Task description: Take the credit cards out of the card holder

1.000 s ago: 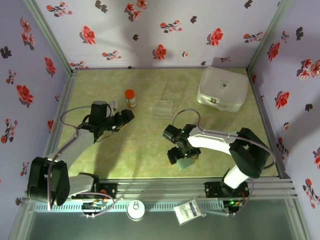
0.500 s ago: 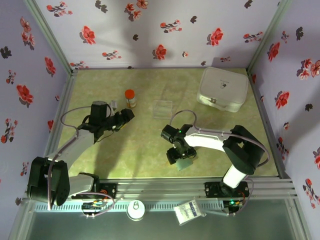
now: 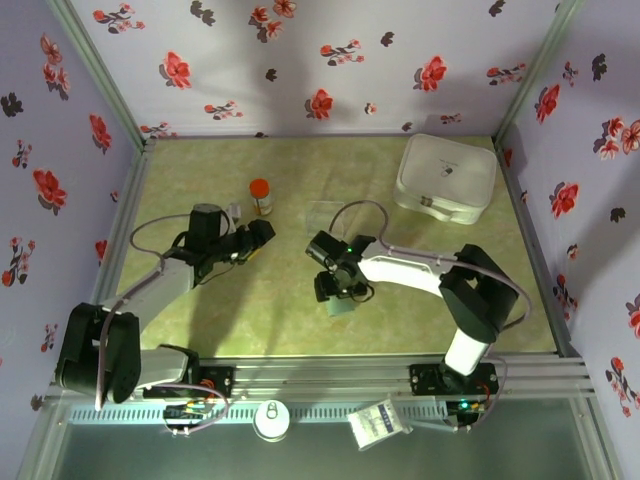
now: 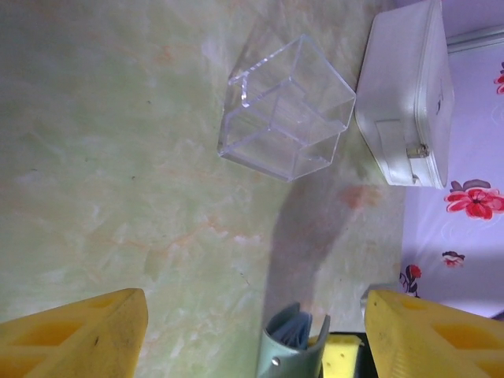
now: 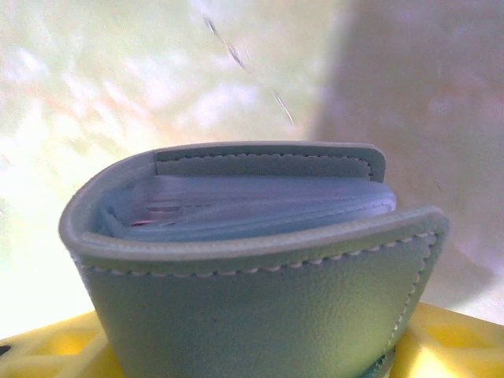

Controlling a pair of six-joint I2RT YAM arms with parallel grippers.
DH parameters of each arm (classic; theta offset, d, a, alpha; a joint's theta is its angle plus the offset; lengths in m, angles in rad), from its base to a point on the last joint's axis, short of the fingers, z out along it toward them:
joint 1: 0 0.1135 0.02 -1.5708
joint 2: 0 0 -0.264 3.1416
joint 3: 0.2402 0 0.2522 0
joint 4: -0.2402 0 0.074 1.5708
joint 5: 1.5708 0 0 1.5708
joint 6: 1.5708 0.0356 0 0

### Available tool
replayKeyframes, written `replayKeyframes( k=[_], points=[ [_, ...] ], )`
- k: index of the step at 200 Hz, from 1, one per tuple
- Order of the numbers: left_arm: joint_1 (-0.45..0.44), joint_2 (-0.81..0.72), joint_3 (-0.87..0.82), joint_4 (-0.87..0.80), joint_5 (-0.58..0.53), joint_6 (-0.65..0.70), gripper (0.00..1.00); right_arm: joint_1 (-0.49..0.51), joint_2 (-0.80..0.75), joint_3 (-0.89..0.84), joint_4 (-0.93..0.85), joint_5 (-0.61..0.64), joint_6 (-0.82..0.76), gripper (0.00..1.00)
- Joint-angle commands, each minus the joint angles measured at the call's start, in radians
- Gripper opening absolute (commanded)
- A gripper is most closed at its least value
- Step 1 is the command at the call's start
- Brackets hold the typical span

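Reaching in from the left edge of the bench point(image 3: 190, 310), my left gripper point(image 3: 262, 235) hangs over the pale green marbled top with its yellow fingers point(image 4: 75, 335) spread wide and nothing between them. Beyond it, toward the far edge, an orange-capped bottle point(image 3: 261, 196) stands upright.

Right of the bottle, near the middle of the bench, sits a clear plastic box point(image 3: 325, 213). Nearer the front edge my right gripper point(image 3: 337, 290) is pinching the card holder point(image 3: 339, 306). The grey-green stitched wallet is folded over, and my left wrist view shows it standing on edge beside a yellow finger. I cannot tell whether it touches the bench. The credit cards point(image 5: 236, 206) are tucked between its two panels as light blue layers, with a sliver of red at their left end.

A white lidded container point(image 3: 445, 178) lies in the far right corner, its latch facing the middle of the bench. Lilac walls point(image 3: 320, 60) printed with red flowers close in the left, far and right sides, and an aluminium rail point(image 3: 320, 372) runs along the near edge.
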Motion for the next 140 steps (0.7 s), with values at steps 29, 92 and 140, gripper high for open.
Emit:
replayKeyframes(
  k=[29,92,140],
  points=[
    [-0.050,0.068,-0.015,0.100,0.008,-0.043,0.73,-0.047,0.140,0.168,0.001,0.080,0.072,0.65],
    [-0.106,0.160,-0.028,0.219,0.006,-0.099,0.69,-0.084,0.253,0.252,0.022,0.068,0.091,0.64],
    [-0.113,0.184,-0.038,0.209,-0.005,-0.118,0.61,-0.084,0.245,0.252,0.035,0.048,0.100,0.73]
  ],
)
